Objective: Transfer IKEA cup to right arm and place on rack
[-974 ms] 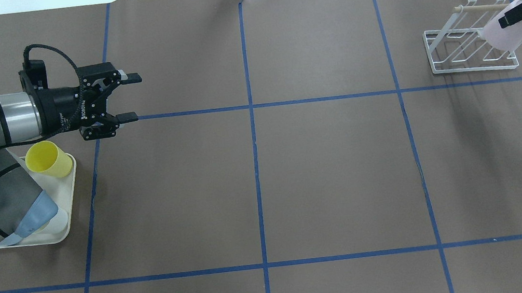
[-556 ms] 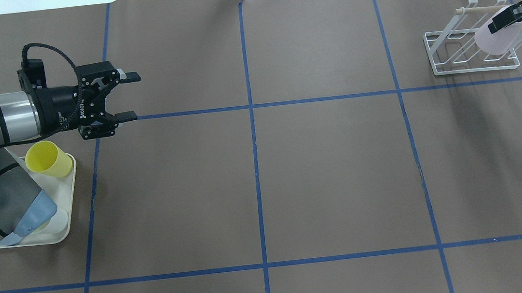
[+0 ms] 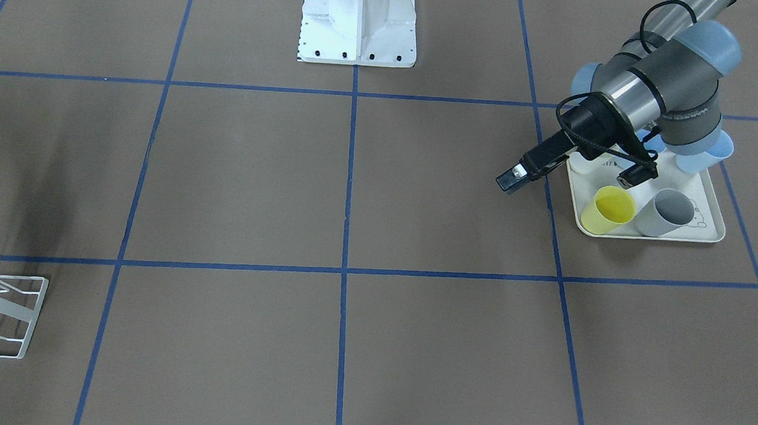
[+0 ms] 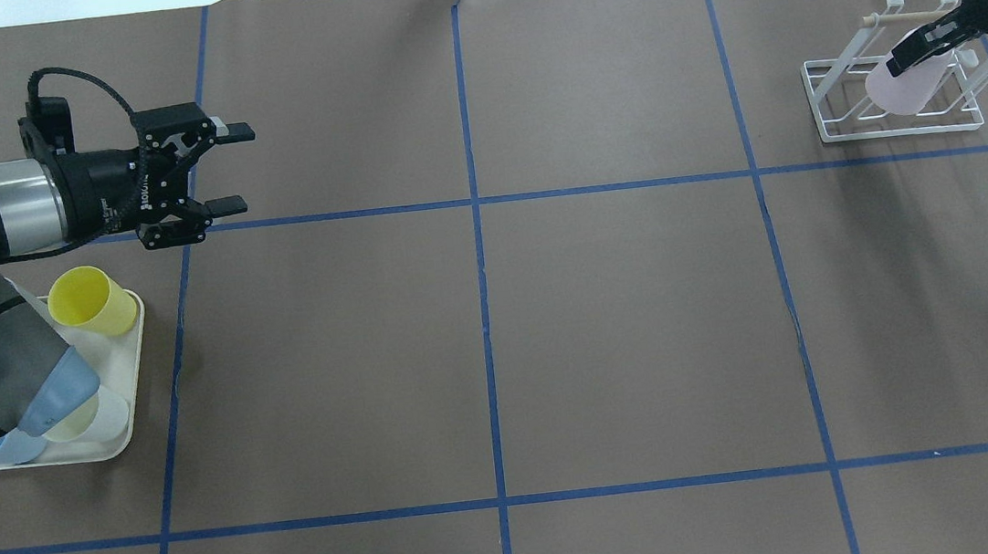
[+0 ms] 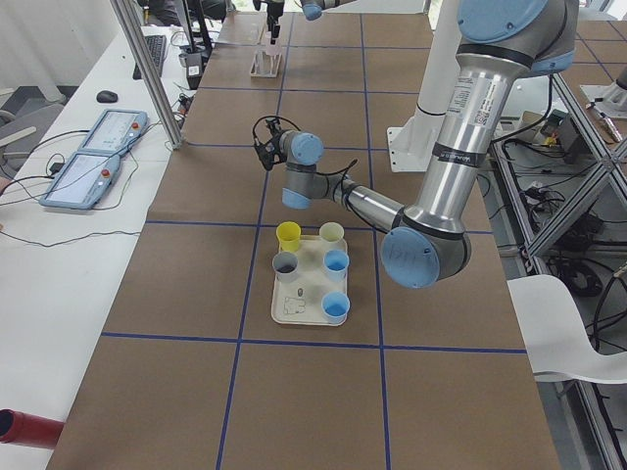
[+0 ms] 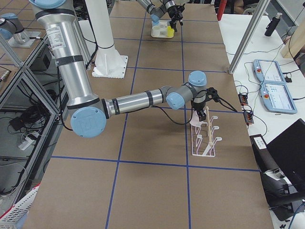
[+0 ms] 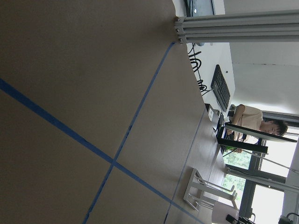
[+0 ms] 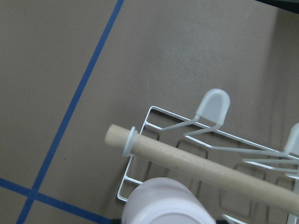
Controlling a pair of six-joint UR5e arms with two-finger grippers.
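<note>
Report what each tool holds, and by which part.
Right tool grips the pink cup across its side wall. Left tool is open, holding nothing.

Overhead view, 12 = far edge of table [image 4: 482, 333]: rack [image 4: 862, 105] sits betw. 2 and 3 o'clock from ctr, tray [image 4: 131, 388] w/ several tray cups [image 4: 93, 301] in it at approx. 9, well apart. IKEA cup [image 4: 901, 87] is tilted over the rack, betw. right gripper [image 4: 905, 61] jaws. Left gripper [image 4: 236, 168] is above table, near tray at its 1–2 o'clock.
</note>
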